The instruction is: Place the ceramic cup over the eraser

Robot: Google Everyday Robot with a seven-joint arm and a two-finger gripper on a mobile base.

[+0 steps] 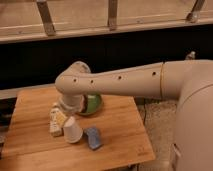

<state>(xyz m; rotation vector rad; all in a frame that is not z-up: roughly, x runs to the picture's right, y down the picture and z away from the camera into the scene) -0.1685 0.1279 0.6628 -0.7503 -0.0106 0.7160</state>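
Observation:
The cream-white ceramic cup (73,131) is at the front left of the wooden table (120,125), tilted with its narrow end up and toward the arm. My gripper (68,115) comes down from the bent wrist right above the cup's narrow end. The eraser is hidden. A white bottle with a printed label (55,121) stands just left of the cup. A light blue oblong object (93,137) lies just right of it.
A green rounded object (92,103) sits behind the wrist near the table's middle. The big cream arm (130,82) crosses over the table from the right. A dark wall and a railing lie behind, and floor shows to the right of the table.

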